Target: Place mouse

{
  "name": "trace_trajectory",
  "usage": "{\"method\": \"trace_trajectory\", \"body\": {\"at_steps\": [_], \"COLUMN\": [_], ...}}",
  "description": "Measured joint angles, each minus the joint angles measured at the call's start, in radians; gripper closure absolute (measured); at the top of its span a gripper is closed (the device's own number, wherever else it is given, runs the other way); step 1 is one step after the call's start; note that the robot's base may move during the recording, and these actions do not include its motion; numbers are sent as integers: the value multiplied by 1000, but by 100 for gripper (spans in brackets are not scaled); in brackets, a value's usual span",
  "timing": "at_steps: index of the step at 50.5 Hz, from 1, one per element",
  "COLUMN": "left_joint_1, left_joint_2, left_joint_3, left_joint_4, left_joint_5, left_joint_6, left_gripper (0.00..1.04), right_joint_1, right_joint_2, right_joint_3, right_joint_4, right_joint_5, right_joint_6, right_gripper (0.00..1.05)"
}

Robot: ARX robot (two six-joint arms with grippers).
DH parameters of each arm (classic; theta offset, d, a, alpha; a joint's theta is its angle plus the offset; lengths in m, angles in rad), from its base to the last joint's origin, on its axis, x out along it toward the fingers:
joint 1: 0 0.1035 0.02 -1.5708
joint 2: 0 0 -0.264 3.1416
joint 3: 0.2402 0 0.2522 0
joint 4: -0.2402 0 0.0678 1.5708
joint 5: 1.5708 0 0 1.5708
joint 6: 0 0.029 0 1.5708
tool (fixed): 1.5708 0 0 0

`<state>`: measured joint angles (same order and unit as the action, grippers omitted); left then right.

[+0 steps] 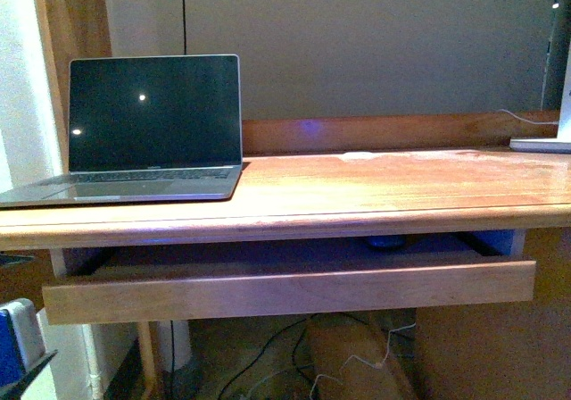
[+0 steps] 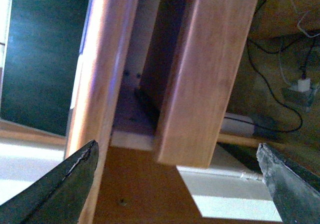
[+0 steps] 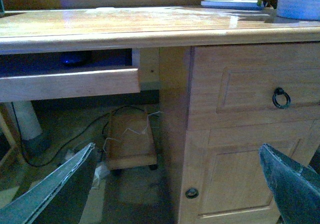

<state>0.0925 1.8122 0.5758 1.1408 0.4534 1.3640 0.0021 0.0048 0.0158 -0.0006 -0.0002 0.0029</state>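
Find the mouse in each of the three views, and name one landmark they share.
Front view: mouse in the open drawer, right of centre, under the desktop.
Left wrist view: not in it.
Right wrist view: mouse in shadow inside the drawer.
Shared landmark: the drawer, in all three.

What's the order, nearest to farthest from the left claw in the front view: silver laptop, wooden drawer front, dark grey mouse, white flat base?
From the left claw:
1. Light wooden drawer front, low, beside it.
2. Open silver laptop, on the wooden desk's left.
3. Small dark grey oval mouse, inside the drawer, right of centre.
4. White flat base, on the desk's far right.
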Motion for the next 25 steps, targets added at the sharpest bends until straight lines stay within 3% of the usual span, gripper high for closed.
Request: {"method": "trace_trajectory", "body": {"at_steps": [25], "left_joint_1": [-27], "left_joint_2": [248], "left_joint_3": [232], "left_joint_4": [-2], "left_joint_5": [10], "left_joint_6": [76], "left_gripper": [8], "right_joint_1": [0], "right_joint_2": [0], "right_joint_3": [0], "right_joint_4": [0], "right_joint_5": [0], "right_joint_6": [0], "right_gripper": [7]}}
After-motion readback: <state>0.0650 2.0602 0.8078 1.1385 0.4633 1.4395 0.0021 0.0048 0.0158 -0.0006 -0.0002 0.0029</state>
